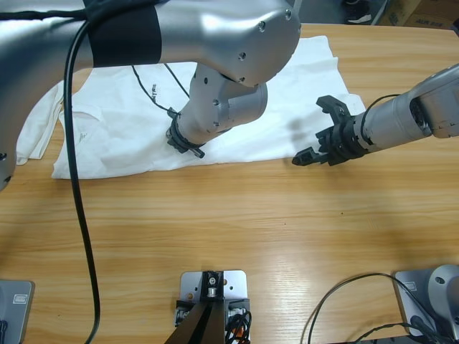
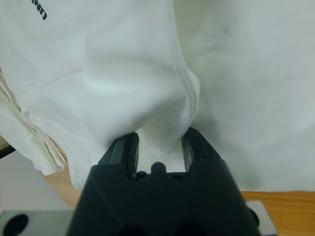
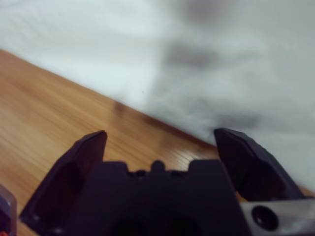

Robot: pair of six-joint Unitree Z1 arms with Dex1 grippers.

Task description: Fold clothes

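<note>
While the white T-shirt is lying spread across the far part of the wooden table, the left gripper is pinching a fold of its fabric, and the right gripper is hovering with jaws spread just beside the shirt's near right edge
</note>
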